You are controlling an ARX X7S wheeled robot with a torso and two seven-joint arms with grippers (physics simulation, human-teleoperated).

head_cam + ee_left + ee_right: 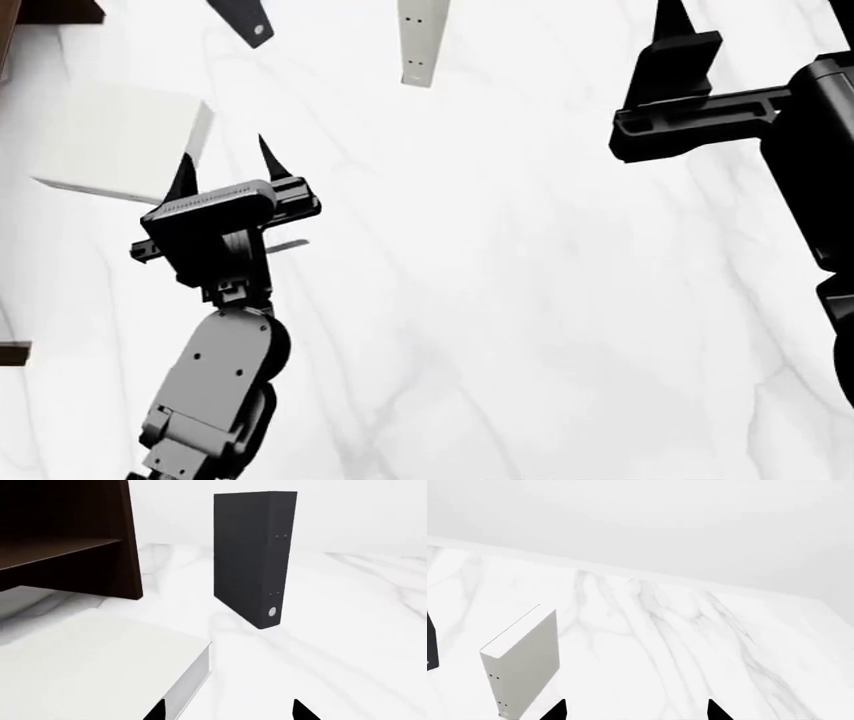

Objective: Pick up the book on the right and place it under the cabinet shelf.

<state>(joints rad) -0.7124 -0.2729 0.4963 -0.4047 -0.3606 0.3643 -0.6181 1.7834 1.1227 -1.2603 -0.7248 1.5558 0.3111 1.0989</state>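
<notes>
The book (93,665) is a thick, squarish, off-white block lying flat on the table (534,300). Treat it as rigid and moderately heavy. Its plain cover looks smooth, so expect it to slip under a light pinch. Because it lies flat, the cover offers no purchase. Take hold across the thickness at the pale page edge that faces the gripper, and seat the fingers well in from the corner so the book does not pivot when lifted.

The left gripper (227,165) is spread wide and holds nothing. In the head view the book sits just ahead of it and off to its left. One fingertip overlaps the book's near corner, and the gap between the fingers lies mostly over bare table. You cannot tell from these views whether that fingertip touches the book. Judge the gripper as not yet lined up with the edge.

The cabinet (127,540) stands just beyond the book, with the shelf (60,547) and an open space beneath it. A black book (247,555) stands upright nearby, apart from both.

The right gripper (634,711) is also spread and empty, well away, facing a thin white book (527,655) that stands upright.
</notes>
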